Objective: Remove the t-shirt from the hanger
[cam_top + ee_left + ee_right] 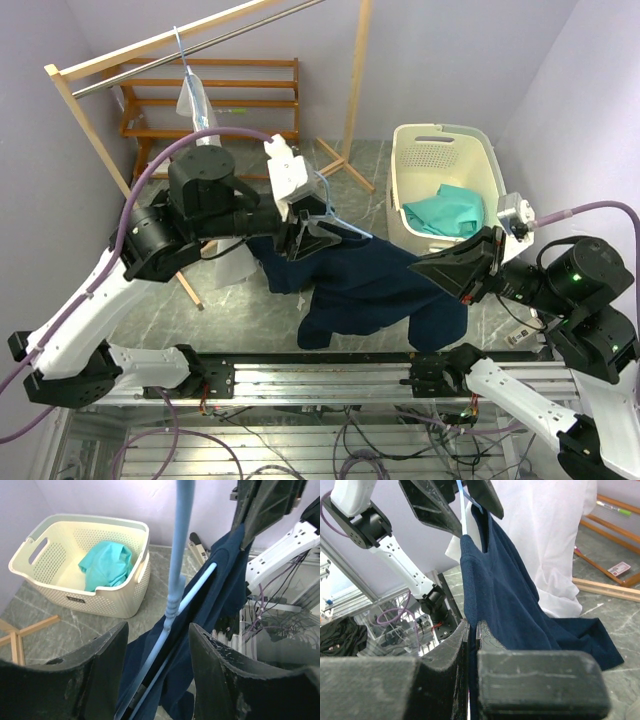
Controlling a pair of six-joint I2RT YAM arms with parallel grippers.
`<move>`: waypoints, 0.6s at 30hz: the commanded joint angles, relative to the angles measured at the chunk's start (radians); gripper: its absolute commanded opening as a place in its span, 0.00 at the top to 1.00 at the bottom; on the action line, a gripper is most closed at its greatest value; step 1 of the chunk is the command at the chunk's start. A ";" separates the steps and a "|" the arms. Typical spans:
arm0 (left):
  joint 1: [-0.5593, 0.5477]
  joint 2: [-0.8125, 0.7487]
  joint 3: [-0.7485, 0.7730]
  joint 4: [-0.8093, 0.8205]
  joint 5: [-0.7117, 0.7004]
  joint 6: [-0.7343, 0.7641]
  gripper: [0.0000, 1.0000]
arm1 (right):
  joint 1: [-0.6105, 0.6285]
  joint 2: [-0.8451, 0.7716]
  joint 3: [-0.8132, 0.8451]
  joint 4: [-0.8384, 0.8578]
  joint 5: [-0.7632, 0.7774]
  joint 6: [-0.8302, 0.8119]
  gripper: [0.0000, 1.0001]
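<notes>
Nearest the lens, my right tool [471,630] has its two fingers pressed together on a fold of the navy t-shirt [510,595], so it is closed and gripping cloth. The shirt is on the pale blue hanger [175,570], its neck opening round the stem and its body sloping from there down to my right tool. Its tail appears to rest on the bench [620,615].

My left tool [157,626] straddles the hanger stem. Its fingers [100,670] stand apart with a gap on either side of the stem, and any contact lower down is out of frame. I cannot tell whether it grips.

Step in hand, as I judge it: drawing a shoulder off the hanger arm. To do this well, I should keep the hanger steady. The pull should run outward along the arm and then down, not straight away from it, so that the neckline slides over the arm's end and does not snag.

The left wrist and top views show the cream basket [30,555], with a teal garment [105,562] inside. The right wrist view shows the pinch itself, with a white garment [550,540] hanging behind. The top view shows both arms together and the wooden rack [70,85].
</notes>
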State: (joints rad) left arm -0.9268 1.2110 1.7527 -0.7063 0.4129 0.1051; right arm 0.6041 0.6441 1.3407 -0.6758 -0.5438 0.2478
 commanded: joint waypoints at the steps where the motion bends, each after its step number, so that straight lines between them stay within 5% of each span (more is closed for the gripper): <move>1: 0.012 -0.126 -0.083 0.259 0.022 -0.089 0.34 | -0.001 -0.058 -0.022 0.111 -0.006 0.068 1.00; 12: 0.012 -0.084 -0.100 0.303 0.040 -0.120 0.33 | 0.000 -0.069 -0.077 0.235 -0.099 0.165 1.00; 18: 0.011 0.079 0.088 0.006 0.068 -0.021 0.35 | -0.001 -0.031 -0.062 0.210 -0.102 0.144 1.00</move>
State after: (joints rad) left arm -0.9211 1.2007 1.7012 -0.5560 0.4614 0.0147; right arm 0.6033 0.5945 1.2652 -0.4835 -0.6182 0.3862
